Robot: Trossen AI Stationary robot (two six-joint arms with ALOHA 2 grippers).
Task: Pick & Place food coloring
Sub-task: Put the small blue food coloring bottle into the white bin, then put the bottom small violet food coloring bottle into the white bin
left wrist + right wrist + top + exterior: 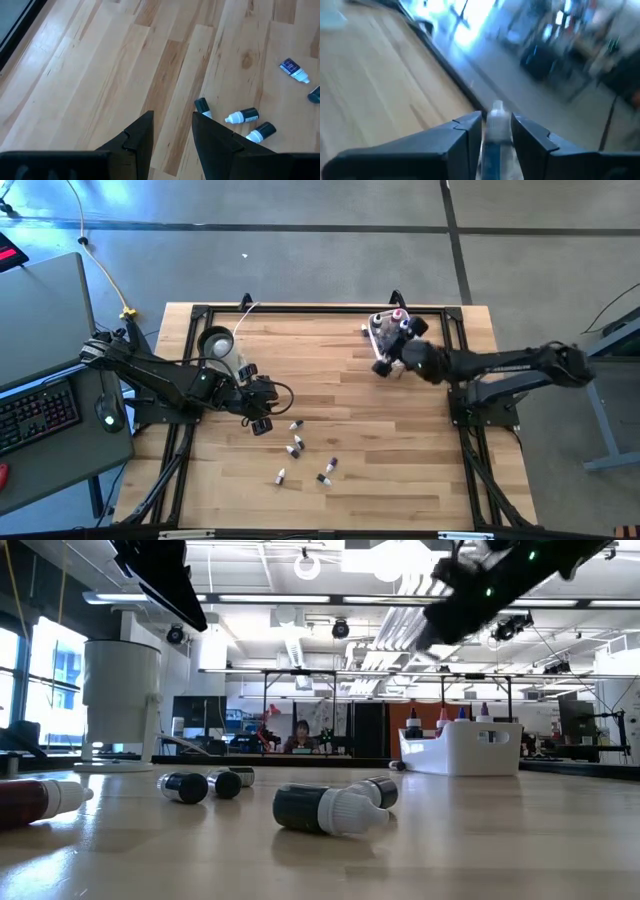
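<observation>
— What sits closest to the low camera?

— A slim dark dropper bottle with a white tip [328, 808], lying on its side on the pale wooden table [400, 440]. A red-bodied bottle with a white tip [38, 798] lies at the near left edge of that view, and two more small dark bottles [200, 784] lie further back.

— And from above?

— Five or so of these loose food coloring bottles [300, 448] are scattered on the boards in the near middle of the table, all lying down.

— Where is the left gripper [262, 406]?

— Just beside that scatter, on its left. Its two dark fingers [137, 140] stand apart with nothing between them, only bare wood showing through the gap. Three dark bottles with white tips [242, 117] lie close ahead of it, a blue-labelled one [294, 70] further off.

— The right gripper [385, 363]?

— Toward the far side of the table, right next to the white rectangular plastic tub [385, 335]. Its fingers are clamped on a small blue bottle with a white cap [496, 131], which stands upright between them.

— What is in the tub?

— Several bottles already stand upright in it, with red, blue and dark tops [450, 717] poking over the rim.

— Anything else?

— A white lamp-like device with a dark rim [216, 343] stands at the far left of the table, and a person [301, 736] sits in the room beyond.
</observation>
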